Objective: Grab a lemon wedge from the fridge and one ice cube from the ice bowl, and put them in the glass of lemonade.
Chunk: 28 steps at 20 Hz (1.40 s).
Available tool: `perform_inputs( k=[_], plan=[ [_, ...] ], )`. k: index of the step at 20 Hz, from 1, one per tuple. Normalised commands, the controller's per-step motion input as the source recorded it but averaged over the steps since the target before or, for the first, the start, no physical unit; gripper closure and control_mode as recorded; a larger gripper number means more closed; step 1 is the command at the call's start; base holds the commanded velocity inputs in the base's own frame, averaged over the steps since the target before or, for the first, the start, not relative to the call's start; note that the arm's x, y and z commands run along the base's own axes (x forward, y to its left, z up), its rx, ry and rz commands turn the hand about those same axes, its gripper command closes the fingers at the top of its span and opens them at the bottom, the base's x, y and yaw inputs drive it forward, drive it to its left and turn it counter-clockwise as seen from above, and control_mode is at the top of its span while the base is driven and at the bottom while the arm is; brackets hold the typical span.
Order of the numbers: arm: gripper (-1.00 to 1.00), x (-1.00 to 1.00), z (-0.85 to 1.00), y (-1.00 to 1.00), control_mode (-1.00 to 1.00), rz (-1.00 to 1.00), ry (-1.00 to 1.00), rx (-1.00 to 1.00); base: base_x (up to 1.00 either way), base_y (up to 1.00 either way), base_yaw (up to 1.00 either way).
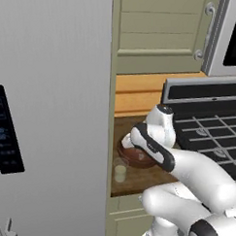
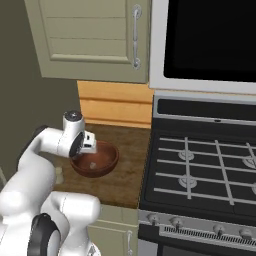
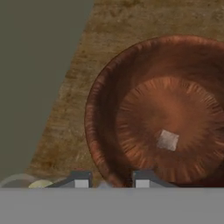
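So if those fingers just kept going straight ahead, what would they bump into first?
Probably the near rim of the ice bowl, right ahead of the fingers. Depth is hard to judge, so they might instead reach its floor near the ice cube.

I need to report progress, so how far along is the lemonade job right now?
Done: unclear. The fridge is shut, and the glass is too small to show whether a lemon wedge is in it. In hand: the claw hovers at the rim of the bowl, where one ice cube lies; whether it grips anything I can't tell. Left: getting ice into the glass.
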Motion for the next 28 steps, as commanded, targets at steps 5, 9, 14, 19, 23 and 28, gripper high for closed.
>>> perform_inputs(
  k=[5, 9, 14, 19, 23, 28],
  plan=[
    [1.00, -0.08, 0.34, 0.53, -1.00, 0.00, 0.00, 0.12, 0.00, 0.00, 0.00],
    [1.00, -0.07, 0.04, 0.41, -1.00, 0.01, 0.00, 0.04, 0.00, 0.00, 0.00],
    [1.00, -0.05, -0.23, 0.02, -1.00, 0.01, 0.00, 0.01, 0.00, 0.00, 0.00],
    [1.00, 0.00, -0.04, 0.12, -1.00, 0.00, 0.00, 0.03, 0.00, 0.00, 0.00],
    [1.00, -0.01, 0.00, 0.41, -1.00, 0.00, 0.00, 0.00, 0.00, 0.00, 0.00],
    [1.00, 0.01, -0.07, 0.08, -1.00, 0.00, 0.00, 0.00, 0.00, 0.00, 0.00]
  ],
)
